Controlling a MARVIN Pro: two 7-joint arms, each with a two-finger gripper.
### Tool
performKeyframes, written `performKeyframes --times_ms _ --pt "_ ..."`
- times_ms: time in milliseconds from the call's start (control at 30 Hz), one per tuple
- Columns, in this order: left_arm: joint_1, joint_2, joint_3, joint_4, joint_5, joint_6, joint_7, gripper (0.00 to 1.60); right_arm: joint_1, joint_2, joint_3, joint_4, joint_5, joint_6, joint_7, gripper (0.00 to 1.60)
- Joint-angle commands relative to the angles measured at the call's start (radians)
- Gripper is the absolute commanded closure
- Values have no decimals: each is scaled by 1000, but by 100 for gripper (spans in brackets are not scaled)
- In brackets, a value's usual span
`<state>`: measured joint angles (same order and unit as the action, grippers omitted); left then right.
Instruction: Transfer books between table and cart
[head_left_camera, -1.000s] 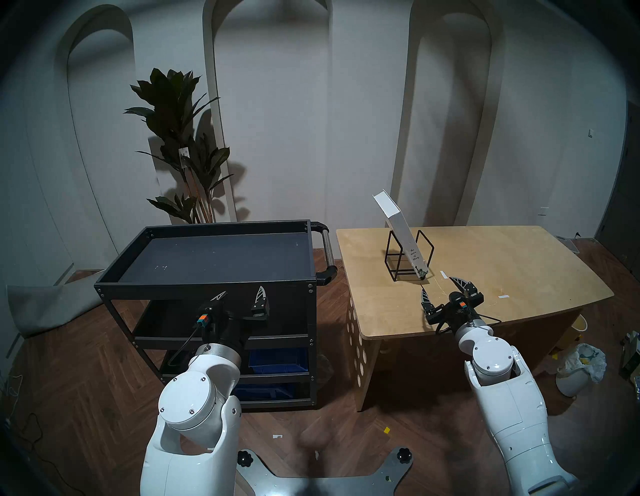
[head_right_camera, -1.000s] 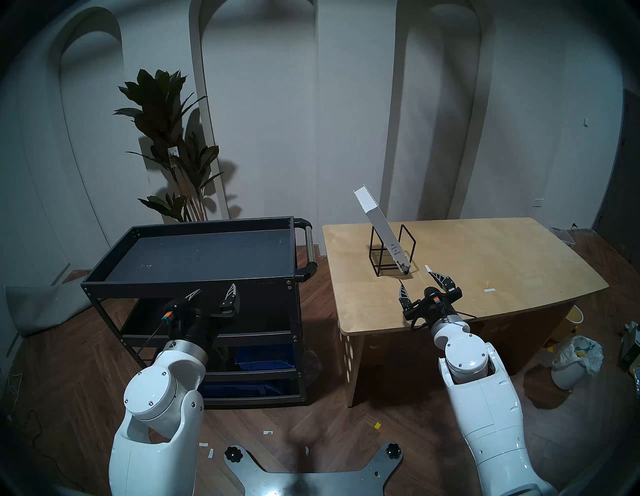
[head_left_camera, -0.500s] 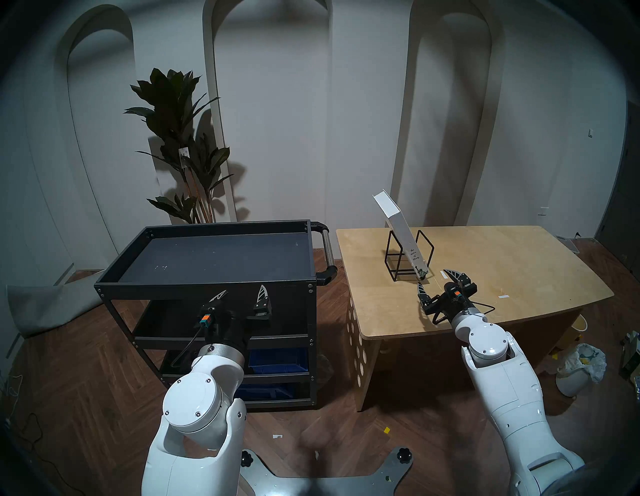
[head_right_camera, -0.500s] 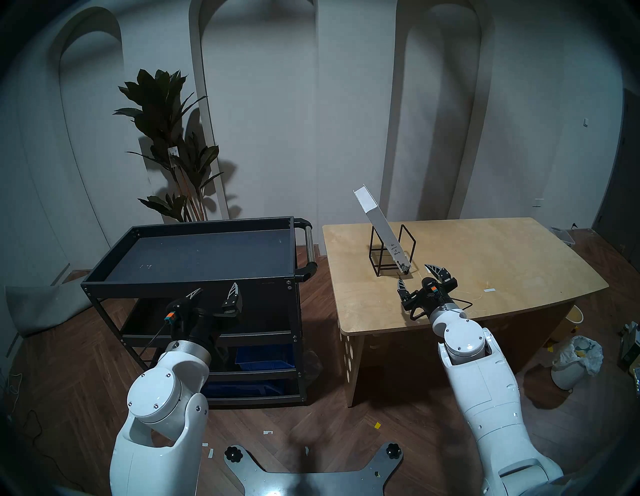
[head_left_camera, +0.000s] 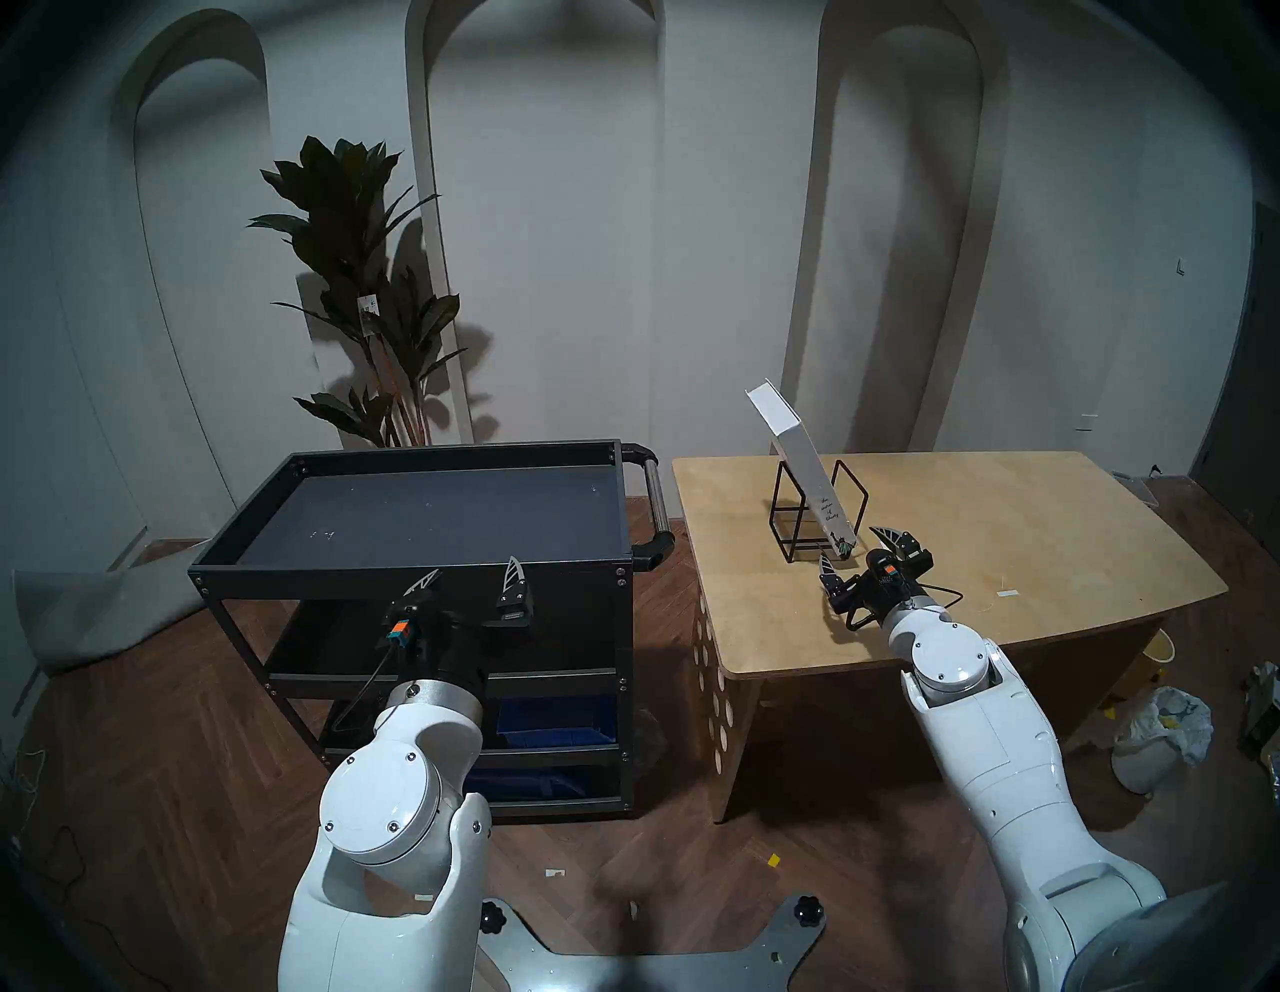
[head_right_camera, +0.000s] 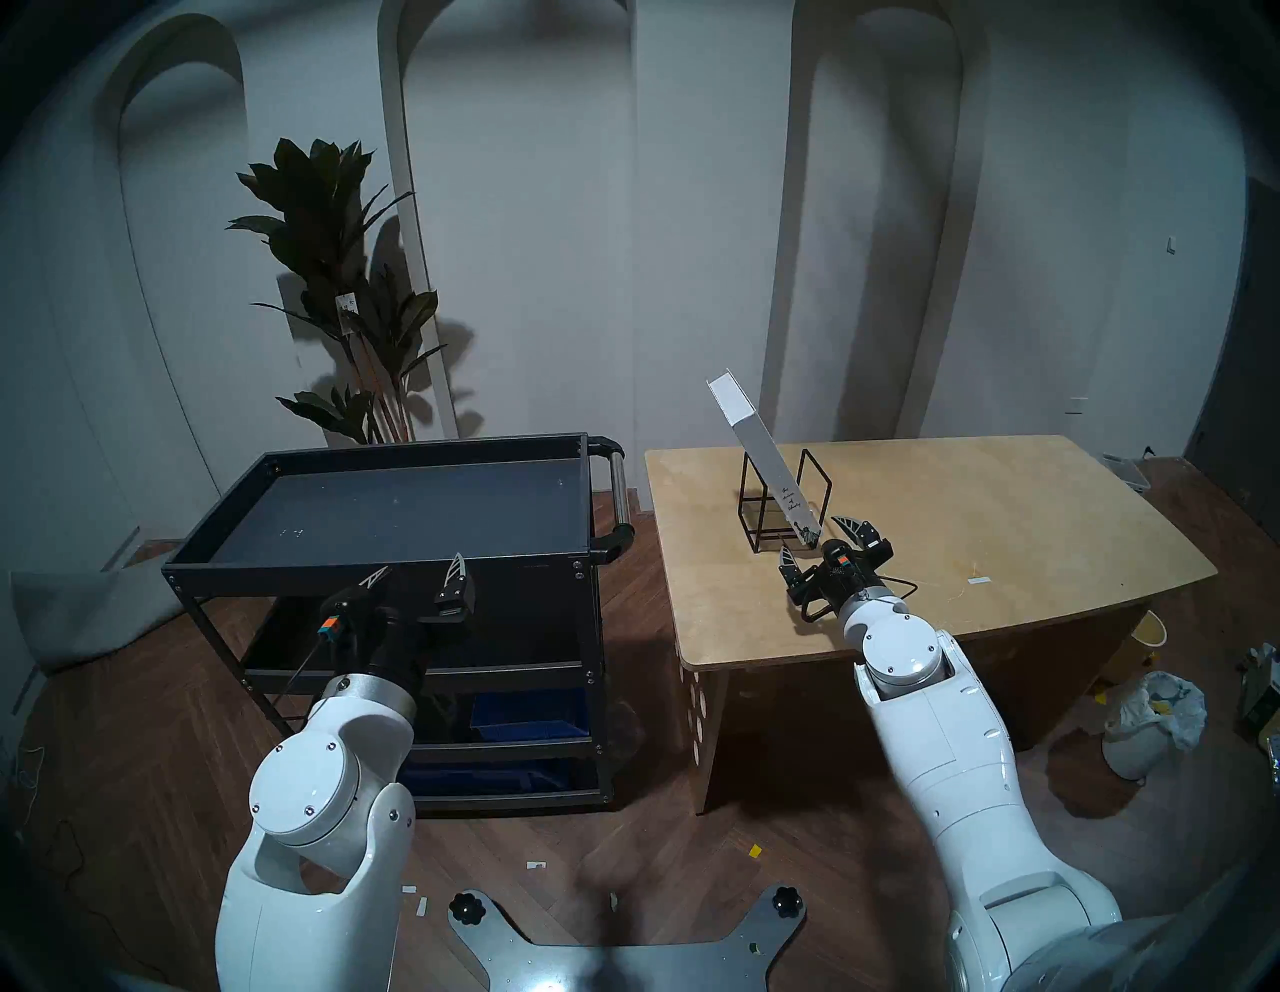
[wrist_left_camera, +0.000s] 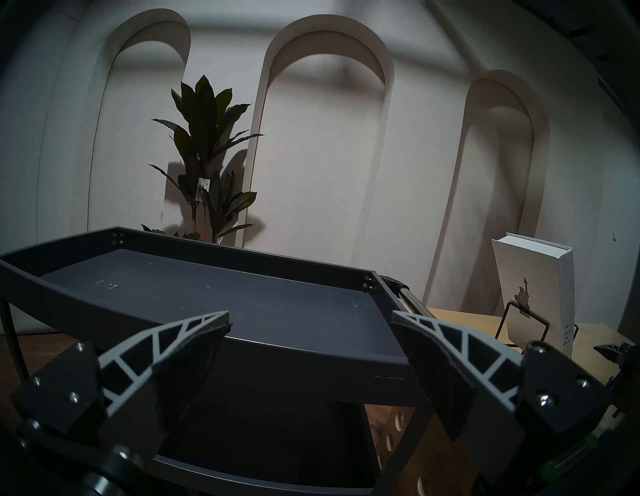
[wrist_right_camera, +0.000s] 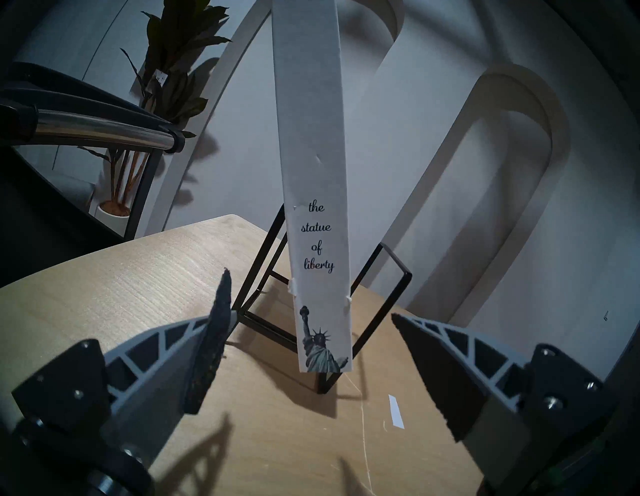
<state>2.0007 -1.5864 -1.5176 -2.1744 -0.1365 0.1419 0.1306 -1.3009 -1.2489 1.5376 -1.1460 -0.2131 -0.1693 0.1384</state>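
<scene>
A tall thin white book (head_left_camera: 807, 471) leans to the left in a black wire rack (head_left_camera: 866, 499) on the plywood table (head_left_camera: 1004, 526). Its spine (wrist_right_camera: 313, 138) reads "the statue of liberty". My right gripper (head_left_camera: 850, 544) is open and empty just above the table. Its fingers flank the book's lower end without touching it, as the right wrist view (wrist_right_camera: 310, 294) shows. My left gripper (head_left_camera: 474, 564) is open and empty at the front rim of the black cart (head_left_camera: 415, 575). The cart's top tray (wrist_left_camera: 242, 301) holds nothing.
The cart's silver handle (head_left_camera: 654, 506) faces the table across a narrow gap. Blue bins (head_left_camera: 554, 720) sit on the cart's lower shelves. A potted plant (head_left_camera: 367, 277) stands behind the cart. A lined trash bin (head_left_camera: 1157, 734) stands on the floor at right. A tape strip (head_left_camera: 1008, 594) lies on the table.
My right gripper has moved forward and left over the table until its open fingers flank the book's foot. My left gripper has risen slightly to the cart's front rim.
</scene>
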Motion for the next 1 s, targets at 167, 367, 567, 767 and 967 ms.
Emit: performKeyframes --times_ms 167,367,567,767,967 --pt "-18 -1 -4 -43 -30 3 -6 0 157 -8 -22 112 -37 -21 -9 0" --pt "-21 1 -6 -40 -38 6 -6 0 234 -12 -43 217 -62 -43 -10 0" --pt "-20 -1 -5 -38 -39 4 -2 0 276 -12 -56 266 -87 -59 -16 0" --pt "-13 -3 -11 -39 -38 1 6 0 329 -18 -78 334 -118 -79 -29 0" --pt "-8 -7 -12 -40 -30 -2 14 0 382 -31 -104 417 -146 -113 -39 0"
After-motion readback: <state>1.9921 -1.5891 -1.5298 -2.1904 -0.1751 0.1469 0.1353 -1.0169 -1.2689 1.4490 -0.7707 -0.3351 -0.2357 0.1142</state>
